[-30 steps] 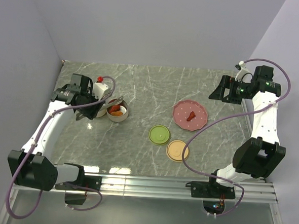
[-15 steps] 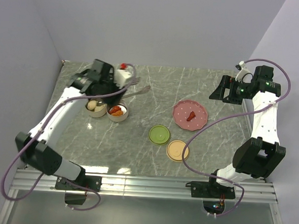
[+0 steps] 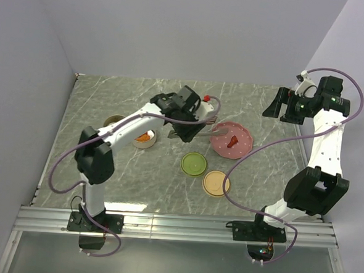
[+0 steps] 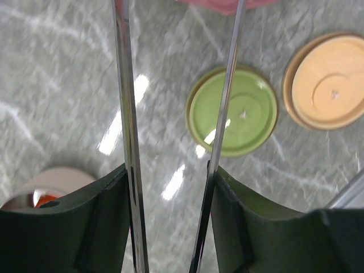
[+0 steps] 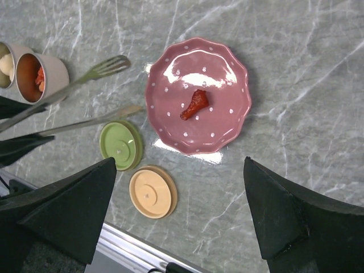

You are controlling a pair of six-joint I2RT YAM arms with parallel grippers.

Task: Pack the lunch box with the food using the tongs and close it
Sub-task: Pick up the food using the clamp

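Note:
My left gripper (image 3: 190,131) is part open, holding the tongs (image 3: 209,132), one finger outside each silver arm (image 4: 127,131). The tongs' arms stand apart with nothing between them, and their tips reach the left rim of the pink dotted plate (image 3: 243,146). One red-orange chunk of food (image 3: 232,141) lies on that plate (image 5: 219,122). The lunch box shows as two round cups: one (image 3: 146,138) holds red-orange chunks (image 5: 38,77), the other (image 3: 113,120) a pale ball (image 5: 5,63). My right gripper (image 3: 281,107) hangs open high above the table's right side, holding nothing.
A green lid (image 3: 193,163) and an orange lid (image 3: 216,183) lie flat in front of the plate, also seen below the tongs as green lid (image 4: 234,111) and orange lid (image 4: 330,79). The metal rail (image 3: 183,222) runs along the near table edge.
My left arm has swung from the cups at the left across to the plate, carrying the tongs with it. The right gripper has shifted slightly up and right.

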